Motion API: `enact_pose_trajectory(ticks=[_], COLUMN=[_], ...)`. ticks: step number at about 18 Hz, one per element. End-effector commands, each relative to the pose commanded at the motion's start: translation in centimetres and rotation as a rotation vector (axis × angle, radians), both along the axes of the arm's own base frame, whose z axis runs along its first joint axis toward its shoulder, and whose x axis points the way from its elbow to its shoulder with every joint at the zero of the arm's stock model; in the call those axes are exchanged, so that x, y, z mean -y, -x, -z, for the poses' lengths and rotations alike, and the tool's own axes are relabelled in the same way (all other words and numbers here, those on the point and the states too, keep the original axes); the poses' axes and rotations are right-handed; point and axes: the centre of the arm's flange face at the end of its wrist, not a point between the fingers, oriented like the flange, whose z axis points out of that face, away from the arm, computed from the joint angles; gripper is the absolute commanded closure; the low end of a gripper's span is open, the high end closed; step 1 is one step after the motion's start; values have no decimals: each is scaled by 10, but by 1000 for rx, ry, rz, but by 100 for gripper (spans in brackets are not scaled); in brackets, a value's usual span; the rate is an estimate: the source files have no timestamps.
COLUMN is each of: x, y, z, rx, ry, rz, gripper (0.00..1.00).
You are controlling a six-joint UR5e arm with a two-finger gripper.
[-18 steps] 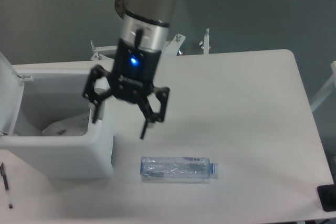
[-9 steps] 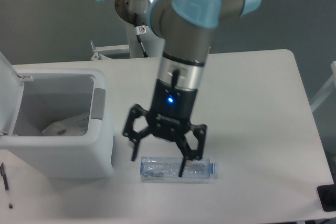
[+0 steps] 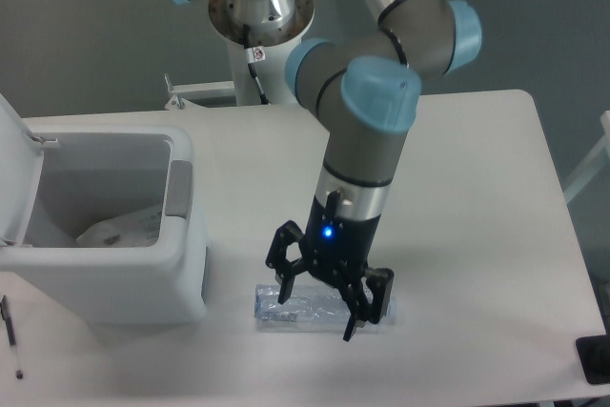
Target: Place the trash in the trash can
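Observation:
The clear crinkled water bottle (image 3: 303, 305) lies on its side on the white table, near the front edge, blue cap end to the right. My gripper (image 3: 318, 310) is open and well above the bottle. The white trash can (image 3: 181, 283) stands at the left with its lid (image 3: 17, 173) swung up. A crumpled whitish wrapper (image 3: 119, 228) lies inside it.
A pen (image 3: 10, 335) lies at the table's front left corner. A dark object (image 3: 595, 359) sits at the front right edge. Metal brackets (image 3: 176, 92) stand at the table's back edge near the arm base.
My gripper has travelled from beside the trash can to the right and down, and is now well above the bottle. It has stayed open. The bottle has not moved.

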Motion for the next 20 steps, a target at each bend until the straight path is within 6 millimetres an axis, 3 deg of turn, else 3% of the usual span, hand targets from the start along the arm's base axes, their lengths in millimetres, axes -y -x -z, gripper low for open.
enact_pose_trajectory(ticks=[2, 6, 11, 20], x=[-6, -10, -29, -36], y=[-16, -22, -56, -66], z=[13, 32, 61, 87], rx=[10, 33, -1, 21], ry=[36, 105, 280, 310], rz=[73, 108, 176, 202], gripper=[0, 0, 0, 1])
